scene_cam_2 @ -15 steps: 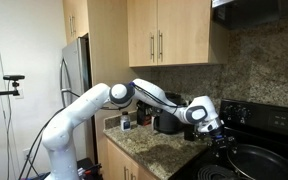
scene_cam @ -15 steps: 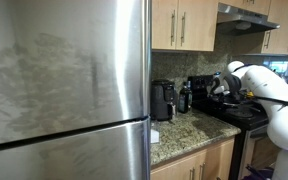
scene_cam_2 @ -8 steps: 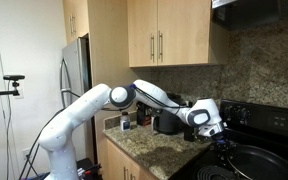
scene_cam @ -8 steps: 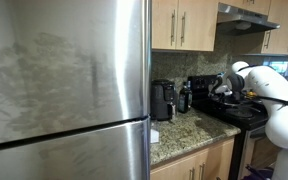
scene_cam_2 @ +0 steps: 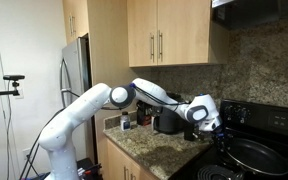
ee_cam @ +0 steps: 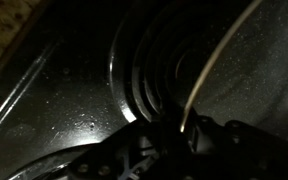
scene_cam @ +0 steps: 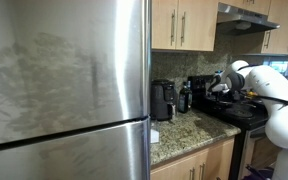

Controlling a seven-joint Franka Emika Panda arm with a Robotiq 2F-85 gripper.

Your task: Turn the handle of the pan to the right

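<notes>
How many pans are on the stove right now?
1. In an exterior view, the pan sits on the stove, next to the gripper. The arm may hide other cookware.

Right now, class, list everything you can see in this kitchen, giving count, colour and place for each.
pan: one, dark, on the stove
stove: one, black, beside the counter
coffee maker: one, black, on the counter
counter: one, speckled granite, below the cabinets
cabinets: several, light wood, on the wall
fridge: one, steel, at the counter's end
robot arm: one, white, reaching over the counter
gripper: one, dark, at the pan; shut
</notes>
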